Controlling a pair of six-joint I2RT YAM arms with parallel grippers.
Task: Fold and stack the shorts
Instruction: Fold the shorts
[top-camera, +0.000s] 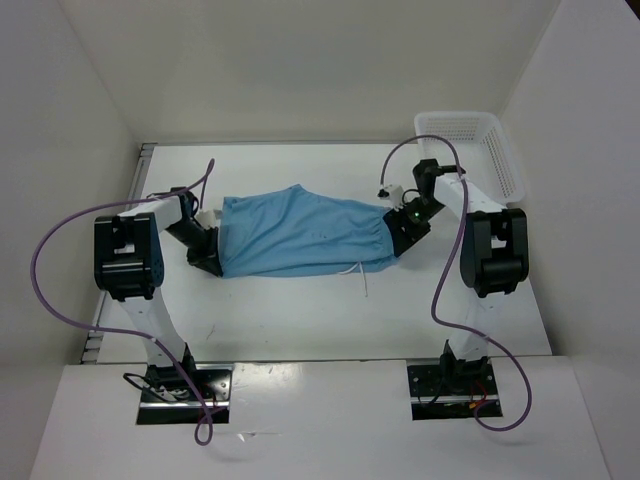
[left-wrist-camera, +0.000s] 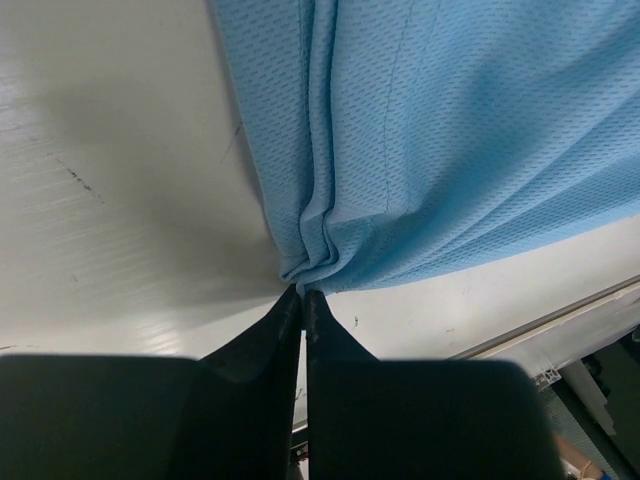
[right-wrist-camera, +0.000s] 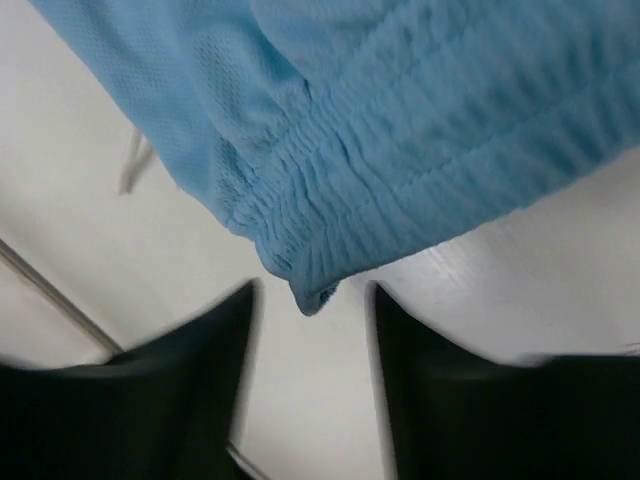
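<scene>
A: Where are the shorts found?

B: They are laid flat at the middle of the table, with the long axis running from 9 o'clock to 3 o'clock in the overhead view. The gathered waistband is turned to the 3 o'clock end and the leg hems to the 9 o'clock end. A thin white drawstring is seen trailing off the near edge, toward 5 o'clock.

A: And how are the two ends attended?

B: Each end is met by one arm. At 9 o'clock the left gripper is seen fully closed. The hem cloth is drawn into pleats that run together at its tips, so the fabric is judged to be pinched there. At 3 o'clock the right gripper is spread wide, with the waistband corner lying in the gap and nothing clamped.

A: What is the coming move turned on?

B: On that axis. Since the garment is spanned between the two arms, a fold is likely to be made by one end being carried over toward the other. The waistband would first have to be grasped at 3 o'clock. The white basket is set well apart, toward 1 o'clock.
</scene>
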